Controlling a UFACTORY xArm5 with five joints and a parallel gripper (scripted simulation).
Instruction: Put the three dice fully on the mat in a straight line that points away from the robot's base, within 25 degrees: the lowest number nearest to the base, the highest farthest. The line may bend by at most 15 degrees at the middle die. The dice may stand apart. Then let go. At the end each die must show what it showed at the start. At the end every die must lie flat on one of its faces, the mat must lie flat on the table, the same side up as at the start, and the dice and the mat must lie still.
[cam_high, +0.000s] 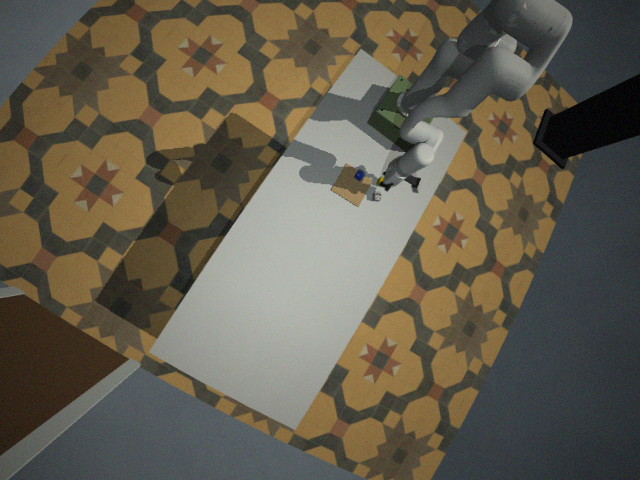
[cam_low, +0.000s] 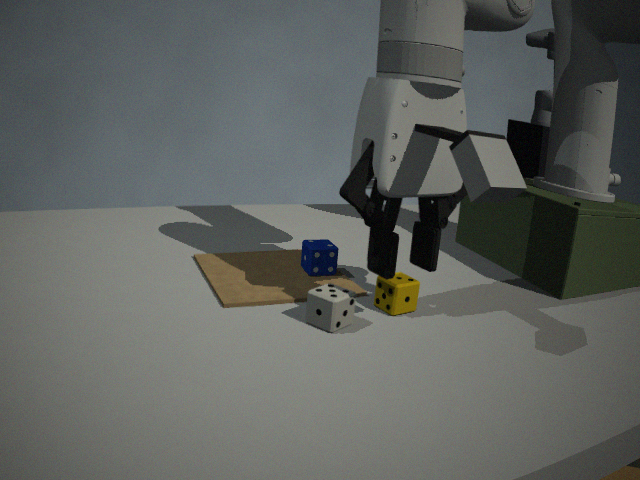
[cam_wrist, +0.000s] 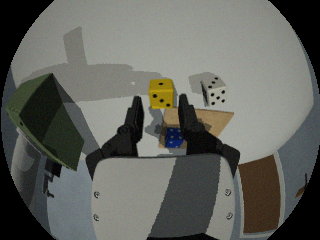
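The yellow die (cam_high: 380, 181) (cam_low: 397, 294) (cam_wrist: 161, 94) lies flat on the table just off the mat, three spots up. The white die (cam_high: 377, 196) (cam_low: 330, 308) (cam_wrist: 214, 91) lies flat off the mat beside it, five spots up. The blue die (cam_high: 359, 174) (cam_low: 319, 258) (cam_wrist: 174, 137) lies flat on the brown mat (cam_high: 354, 198) (cam_low: 237, 295) (cam_wrist: 220, 120), near the base-side edge; its top seems to show two spots. My gripper (cam_low: 404, 270) (cam_wrist: 160, 103) is partly open and empty, pointing down, its fingertips slightly above and behind the yellow die in the exterior view.
The green block (cam_high: 385, 119) (cam_low: 578, 258) (cam_wrist: 50, 110) carries the robot's base on the white table (cam_high: 284, 258) (cam_low: 206, 387). The arm's shadow falls across part of the mat. The table's near edge shows at the lower right in the exterior view.
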